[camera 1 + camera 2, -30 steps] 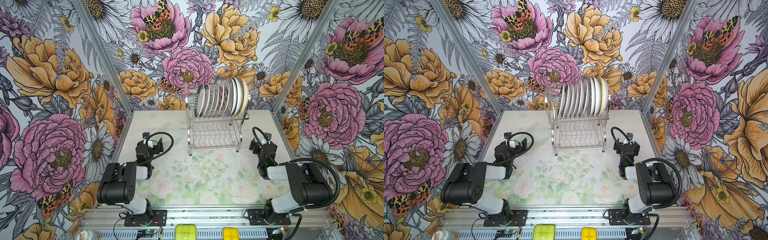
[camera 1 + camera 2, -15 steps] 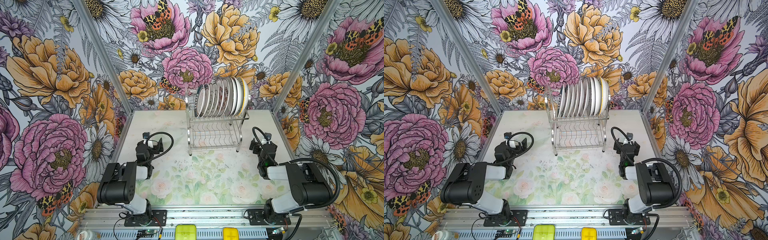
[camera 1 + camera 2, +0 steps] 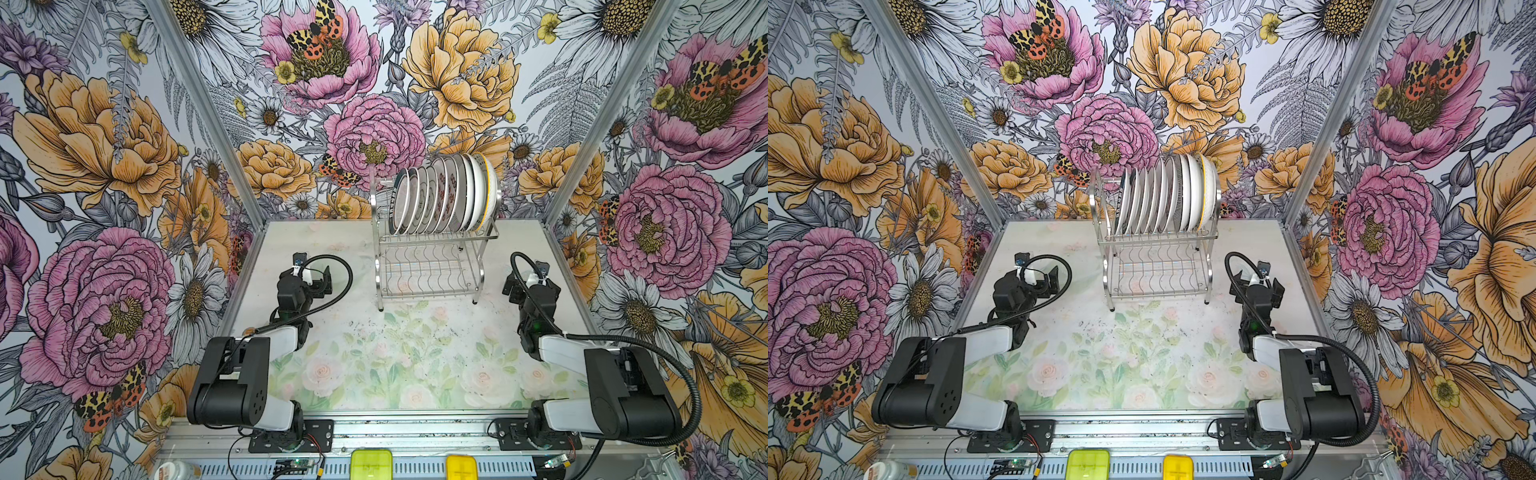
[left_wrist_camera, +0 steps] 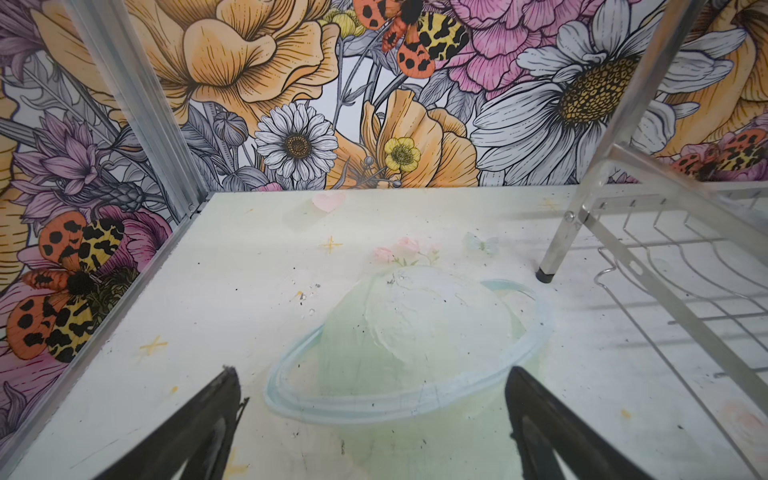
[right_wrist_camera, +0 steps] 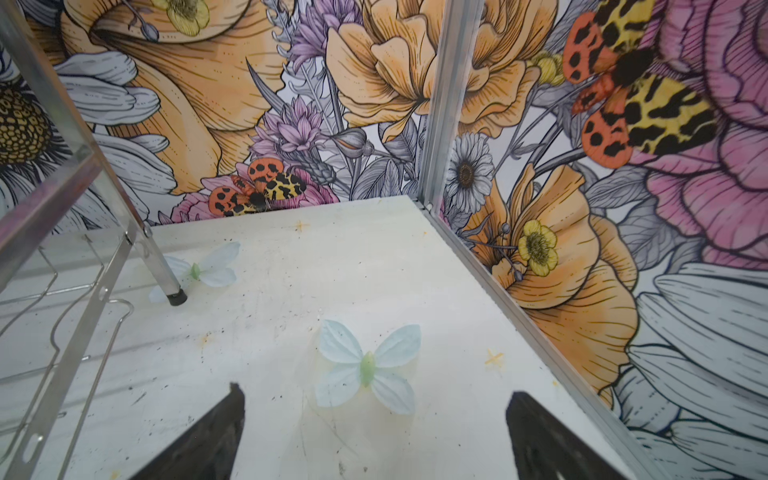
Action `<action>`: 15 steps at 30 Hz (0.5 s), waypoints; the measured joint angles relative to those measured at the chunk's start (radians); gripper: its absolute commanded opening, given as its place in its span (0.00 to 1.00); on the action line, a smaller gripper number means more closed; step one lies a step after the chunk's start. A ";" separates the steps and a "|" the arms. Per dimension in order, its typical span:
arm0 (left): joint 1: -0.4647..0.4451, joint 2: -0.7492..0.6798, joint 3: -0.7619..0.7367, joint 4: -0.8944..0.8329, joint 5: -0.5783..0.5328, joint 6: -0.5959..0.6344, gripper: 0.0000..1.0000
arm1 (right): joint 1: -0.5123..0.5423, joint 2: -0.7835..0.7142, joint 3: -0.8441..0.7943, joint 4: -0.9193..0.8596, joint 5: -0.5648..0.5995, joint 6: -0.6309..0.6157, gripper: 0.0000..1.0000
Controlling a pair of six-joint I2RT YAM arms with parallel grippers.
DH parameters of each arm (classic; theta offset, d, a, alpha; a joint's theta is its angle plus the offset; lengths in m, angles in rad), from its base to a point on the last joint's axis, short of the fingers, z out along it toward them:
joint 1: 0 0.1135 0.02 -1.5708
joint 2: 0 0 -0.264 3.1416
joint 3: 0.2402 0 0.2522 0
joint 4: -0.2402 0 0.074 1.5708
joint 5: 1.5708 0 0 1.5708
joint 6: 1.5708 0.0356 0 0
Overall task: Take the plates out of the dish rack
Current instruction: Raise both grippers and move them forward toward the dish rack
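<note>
- Some nine plates [image 3: 444,195] stand on edge in the upper tier of the dish rack [image 3: 428,266], packed side by side in both top views. We see a dark-rimmed one at the left end and a yellow-edged one at the right end.
- We find the rack on its four legs at the back of the worktop [image 3: 415,353], near the back wall.
- Our left pincer [image 4: 370,374] sits low over the worktop to the left of the rack and apart from it. Its fingers are spread wide, with only a printed ringed planet [image 4: 411,345] between them.
- Our right pincer [image 5: 376,390] sits to the right of the rack, also apart from it and spread wide, above a printed pale butterfly [image 5: 368,368].
- Flowered walls [image 3: 104,166] close in the worktop on three sides.
</note>
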 measured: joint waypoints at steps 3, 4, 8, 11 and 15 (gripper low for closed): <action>-0.050 -0.027 0.030 -0.075 -0.057 0.022 0.99 | 0.000 -0.056 0.013 -0.045 0.018 0.006 0.99; -0.064 -0.036 0.048 -0.111 -0.070 0.023 0.99 | 0.000 -0.079 0.022 -0.073 0.022 0.013 1.00; -0.092 -0.074 0.116 -0.224 -0.101 -0.012 0.99 | 0.000 -0.156 0.091 -0.212 0.028 0.064 1.00; -0.104 -0.119 0.145 -0.296 -0.116 -0.071 0.99 | 0.000 -0.198 0.169 -0.337 0.011 0.124 0.99; -0.130 -0.154 0.220 -0.444 -0.117 -0.167 0.99 | 0.000 -0.248 0.238 -0.494 -0.059 0.212 1.00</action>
